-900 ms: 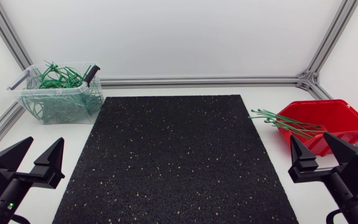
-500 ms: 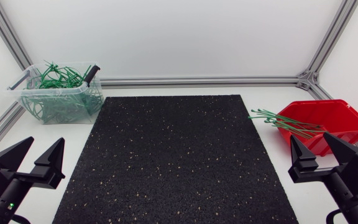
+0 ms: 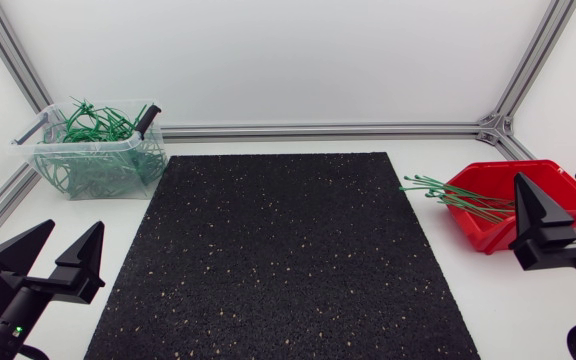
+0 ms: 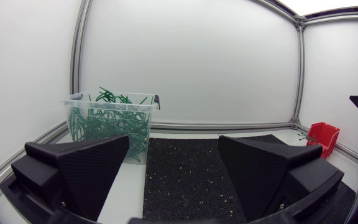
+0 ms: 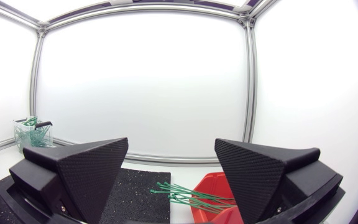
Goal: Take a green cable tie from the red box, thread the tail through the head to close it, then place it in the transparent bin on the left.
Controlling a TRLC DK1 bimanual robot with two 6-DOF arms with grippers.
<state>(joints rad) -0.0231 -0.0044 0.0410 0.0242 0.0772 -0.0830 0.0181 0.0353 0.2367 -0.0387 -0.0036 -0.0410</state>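
Our right gripper [image 3: 556, 190] hangs over the near side of the red box [image 3: 480, 230], fingers spread wide and holding nothing; we judge the first step, picking a tie, not yet done. The green cable ties [image 3: 448, 195] lie bundled in the box, their ends poking over its rim toward the black mat [image 3: 278, 250]. Our left gripper [image 3: 73, 232] (equally wide, equally empty) sits well apart from the transparent bin [image 3: 156, 160]. The next move calls for pinching a single tie from the bundle.

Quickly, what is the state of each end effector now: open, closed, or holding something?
Left end effector: open, holding nothing.
Right end effector: open, holding nothing.
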